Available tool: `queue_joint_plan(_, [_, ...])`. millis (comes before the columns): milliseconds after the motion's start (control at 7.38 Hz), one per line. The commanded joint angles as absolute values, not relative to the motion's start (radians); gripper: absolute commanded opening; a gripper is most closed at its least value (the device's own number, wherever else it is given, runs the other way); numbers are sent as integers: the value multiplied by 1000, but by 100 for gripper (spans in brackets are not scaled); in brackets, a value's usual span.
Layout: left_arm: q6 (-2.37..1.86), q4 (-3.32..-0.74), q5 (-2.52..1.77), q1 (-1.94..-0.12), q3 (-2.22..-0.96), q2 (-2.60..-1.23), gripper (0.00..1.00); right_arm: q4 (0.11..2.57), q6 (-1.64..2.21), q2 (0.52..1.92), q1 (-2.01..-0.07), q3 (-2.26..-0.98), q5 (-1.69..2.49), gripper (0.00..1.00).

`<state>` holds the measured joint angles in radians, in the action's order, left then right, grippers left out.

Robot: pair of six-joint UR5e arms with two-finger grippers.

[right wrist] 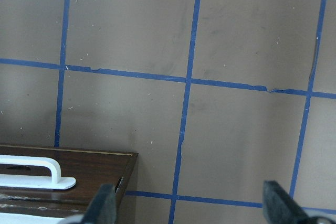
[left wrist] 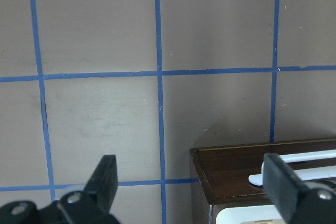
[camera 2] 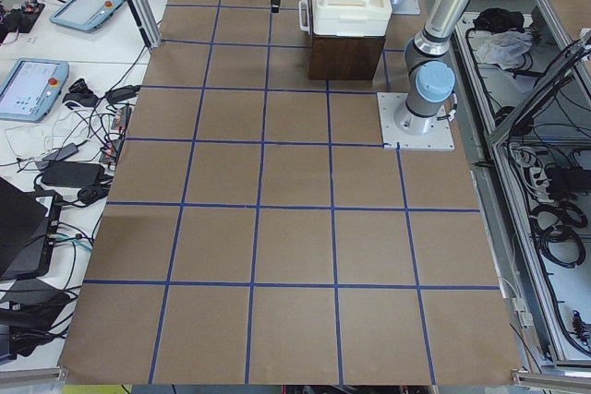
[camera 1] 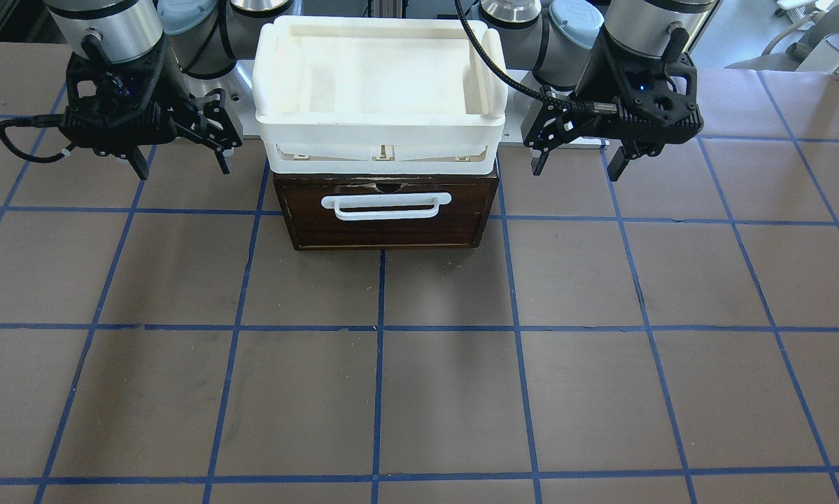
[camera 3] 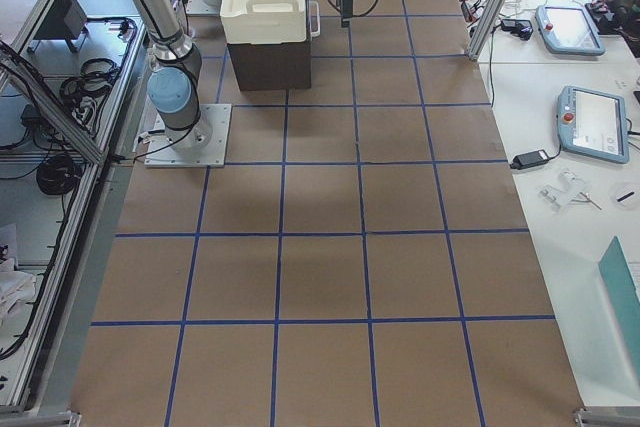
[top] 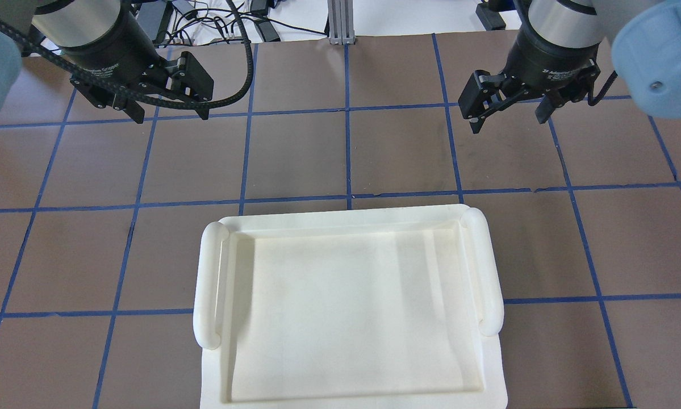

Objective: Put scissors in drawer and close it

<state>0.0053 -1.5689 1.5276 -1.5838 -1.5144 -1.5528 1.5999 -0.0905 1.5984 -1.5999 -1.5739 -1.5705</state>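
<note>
The drawer, with a dark brown front and a white bar handle, is pushed fully in. The scissors show in no view. My left gripper hangs open and empty above the table beside the drawer unit; it also shows in the overhead view. My right gripper hangs open and empty on the other side, and shows overhead as well. The left wrist view shows the drawer front below open fingers. The right wrist view shows the drawer front likewise.
A white plastic tray with nothing in it sits on top of the drawer unit and hides it in the overhead view. The brown table has a blue tape grid. Side tables with tablets stand beyond the table edge.
</note>
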Motion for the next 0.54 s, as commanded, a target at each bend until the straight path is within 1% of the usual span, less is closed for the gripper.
queue_joint_plan(0, [5,-1582,1526,-1585,-1514,-1549,100,1600,-91,1598,-1600,-1574,-1571,100])
queue_joint_plan(407, [5,-1588,1528,-1585,-1516,-1548,100,1600,-91,1598,-1600,-1574,-1571,100])
